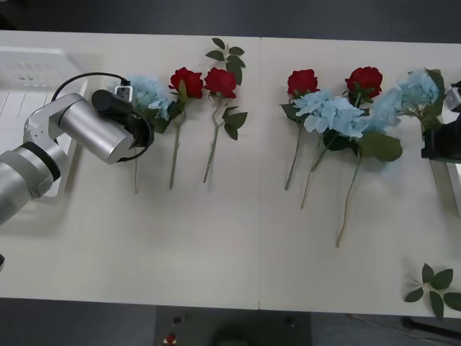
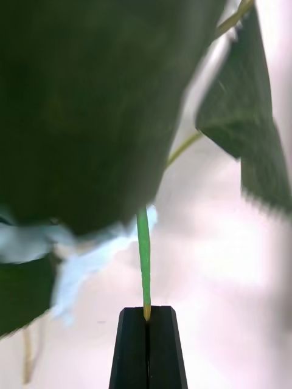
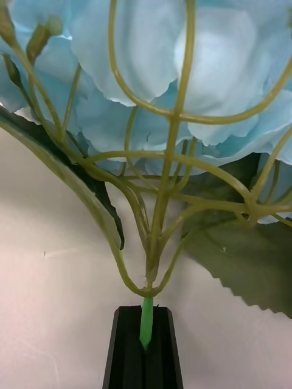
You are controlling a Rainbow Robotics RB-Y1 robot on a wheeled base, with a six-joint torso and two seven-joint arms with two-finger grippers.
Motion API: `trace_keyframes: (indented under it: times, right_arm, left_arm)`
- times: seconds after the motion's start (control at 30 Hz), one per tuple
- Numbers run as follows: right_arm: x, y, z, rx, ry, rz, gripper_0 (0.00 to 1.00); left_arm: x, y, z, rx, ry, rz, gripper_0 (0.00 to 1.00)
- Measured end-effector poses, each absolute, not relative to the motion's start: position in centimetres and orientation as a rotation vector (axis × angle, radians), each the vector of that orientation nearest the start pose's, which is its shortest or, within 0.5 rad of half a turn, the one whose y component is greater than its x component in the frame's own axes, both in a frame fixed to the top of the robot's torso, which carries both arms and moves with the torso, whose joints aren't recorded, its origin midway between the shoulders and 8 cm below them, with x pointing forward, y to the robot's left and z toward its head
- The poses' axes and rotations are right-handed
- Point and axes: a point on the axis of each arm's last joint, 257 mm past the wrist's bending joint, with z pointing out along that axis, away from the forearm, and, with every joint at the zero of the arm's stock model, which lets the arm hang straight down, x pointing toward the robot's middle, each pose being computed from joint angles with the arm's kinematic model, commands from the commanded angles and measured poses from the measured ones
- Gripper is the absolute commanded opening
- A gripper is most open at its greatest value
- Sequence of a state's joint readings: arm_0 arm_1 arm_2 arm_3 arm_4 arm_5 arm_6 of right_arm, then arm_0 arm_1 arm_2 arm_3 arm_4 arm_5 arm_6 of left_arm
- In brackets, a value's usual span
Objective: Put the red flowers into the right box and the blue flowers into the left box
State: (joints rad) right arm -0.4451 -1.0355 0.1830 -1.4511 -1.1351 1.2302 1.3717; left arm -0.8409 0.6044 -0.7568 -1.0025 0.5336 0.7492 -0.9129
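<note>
Left gripper [image 3: 145, 349] clamped on blue flower stem [image 3: 146, 319], beside left box [image 1: 29, 79]; thin stem could slip or twist. Right gripper [image 2: 146, 346] pinches another blue flower's stem [image 2: 143, 261] at tabletop's [image 1: 238, 245] far right; leaves might snag neighbouring roses [image 1: 364, 79].

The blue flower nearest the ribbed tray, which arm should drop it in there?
Left. The left end effector is shut on that blue flower right beside the left box. The right end effector grips another stem at the table's far side.

The right end effector [image 2: 146, 316] pinches a green stem [image 2: 143, 261] below blurred leaves [image 2: 85, 109].
</note>
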Motion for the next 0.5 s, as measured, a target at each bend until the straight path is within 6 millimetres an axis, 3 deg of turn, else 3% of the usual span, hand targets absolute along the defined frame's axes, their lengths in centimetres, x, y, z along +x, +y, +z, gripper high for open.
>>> trace_keyframes:
  times: [0.1,0.23,0.37,0.5]
  right_arm:
    - [50.0,-40.1,-19.2,0.066,2.610,0.206,0.00]
    - [48.2,-39.4,-17.6,0.013,2.660,0.195,0.00]
    - [45.8,-37.3,-14.7,-0.113,2.690,0.187,0.00]
    - [43.8,-33.3,-9.7,-0.337,2.607,0.217,0.00]
  left_arm:
    - [63.5,24.6,-29.3,0.019,2.385,0.015,0.00]
    - [61.0,24.1,-28.5,0.181,2.476,0.033,0.00]
    - [58.7,24.0,-25.6,0.247,2.529,0.020,0.00]
    - [57.3,23.3,-21.3,0.218,2.537,-0.062,0.00]
